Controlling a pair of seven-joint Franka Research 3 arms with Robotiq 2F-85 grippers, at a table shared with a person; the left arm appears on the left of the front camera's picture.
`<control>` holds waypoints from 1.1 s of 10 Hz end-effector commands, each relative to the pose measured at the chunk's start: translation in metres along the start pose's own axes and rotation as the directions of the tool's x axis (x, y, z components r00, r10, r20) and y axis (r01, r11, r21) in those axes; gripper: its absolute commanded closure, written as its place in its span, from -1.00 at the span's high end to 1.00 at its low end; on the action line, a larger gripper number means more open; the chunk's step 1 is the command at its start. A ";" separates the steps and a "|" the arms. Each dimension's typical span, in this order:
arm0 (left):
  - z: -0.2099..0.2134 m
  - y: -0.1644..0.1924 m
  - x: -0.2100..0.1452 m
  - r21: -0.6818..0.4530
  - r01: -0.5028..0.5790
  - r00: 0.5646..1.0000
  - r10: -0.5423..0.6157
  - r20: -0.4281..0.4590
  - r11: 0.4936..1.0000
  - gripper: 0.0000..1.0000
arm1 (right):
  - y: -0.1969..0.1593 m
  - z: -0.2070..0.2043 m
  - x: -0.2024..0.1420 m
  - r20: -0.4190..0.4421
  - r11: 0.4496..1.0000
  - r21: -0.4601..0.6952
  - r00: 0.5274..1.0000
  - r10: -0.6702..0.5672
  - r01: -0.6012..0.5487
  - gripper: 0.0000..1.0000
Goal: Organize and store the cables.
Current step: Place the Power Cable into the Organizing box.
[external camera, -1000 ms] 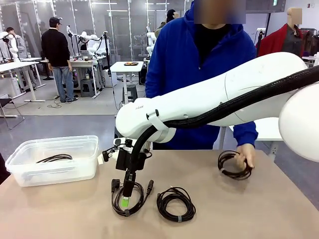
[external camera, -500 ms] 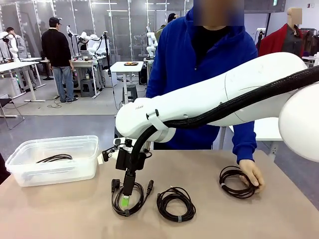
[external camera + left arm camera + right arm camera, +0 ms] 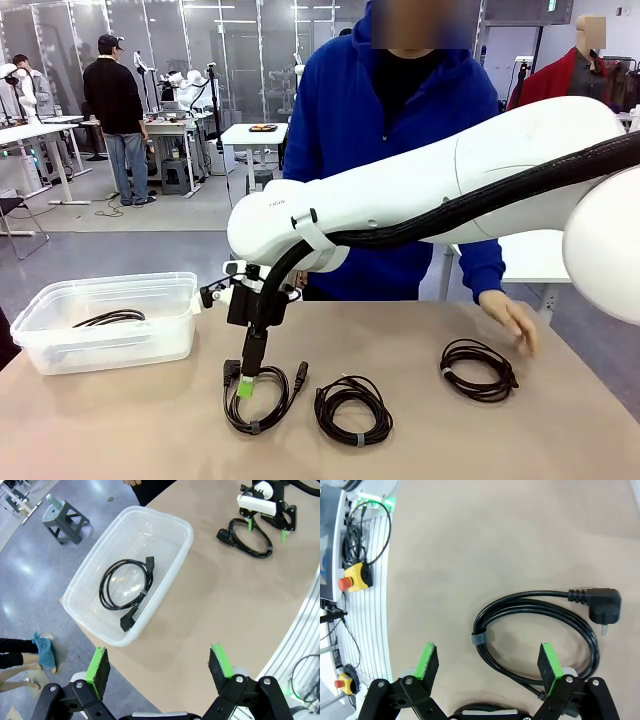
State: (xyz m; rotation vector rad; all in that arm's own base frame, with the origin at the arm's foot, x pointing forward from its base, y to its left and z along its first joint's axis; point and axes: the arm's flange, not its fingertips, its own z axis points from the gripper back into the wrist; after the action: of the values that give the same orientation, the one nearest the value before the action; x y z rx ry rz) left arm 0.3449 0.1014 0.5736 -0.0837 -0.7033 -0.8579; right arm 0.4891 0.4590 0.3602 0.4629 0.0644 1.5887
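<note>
**Worktop [image 3: 500,450], robot's edge to far side**

1. First coil [image 3: 477,639]: flat on the worktop at the near edge, left of centre. Oval, plug end pointing away from the ring.
2. Right end effector [image 3: 487,655]: directly above the first coil, not touching it. Fingers are spread and hold nothing. In its wrist view the coil's long axis runs from finger to finger. The banded rim lies between the fingers, and the opposite rim lies beyond one of them. Judgement: this arm is the nearer one, and a straight descent should set the fingers astride the banded rim.
3. Second coil [image 3: 358,437]: flat, just beside the first on its right, apart from it.
4. Left end effector [image 3: 159,652]: held high on the robot's side of the bin, well apart from every loose coil. Fingers are spread and empty.
5. Third coil [image 3: 447,372]: flat, farther back on the right.
6. Hand [image 3: 510,318]: the person's, raised near the third coil and clear of it.
7. Bin [image 3: 60,345]: clear plastic, lidless, far left. It holds one coil [image 3: 143,592] lying flat, with room to spare.
</note>
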 end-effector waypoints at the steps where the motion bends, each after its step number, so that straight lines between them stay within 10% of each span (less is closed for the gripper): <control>1: 0.001 -0.002 0.001 0.015 -0.010 1.000 0.010 -0.012 1.000 1.00 | 0.017 0.021 0.006 -0.095 0.996 -0.093 0.995 0.011 -0.019 1.00; 4: 0.001 -0.002 0.001 0.015 -0.010 1.000 0.010 -0.012 1.000 1.00 | 0.051 0.073 -0.009 -0.217 0.972 -0.230 0.976 0.004 -0.055 1.00; 11: 0.001 -0.002 0.001 0.015 -0.010 1.000 0.010 -0.012 1.000 1.00 | 0.108 0.124 -0.096 -0.022 0.894 -0.420 0.983 -0.181 0.155 1.00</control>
State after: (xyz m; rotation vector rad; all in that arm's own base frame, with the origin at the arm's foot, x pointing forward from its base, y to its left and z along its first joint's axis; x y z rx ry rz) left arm 0.3449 0.1017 0.5735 -0.0846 -0.7037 -0.8573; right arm 0.4506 0.3489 0.4921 0.0656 -0.1237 1.4775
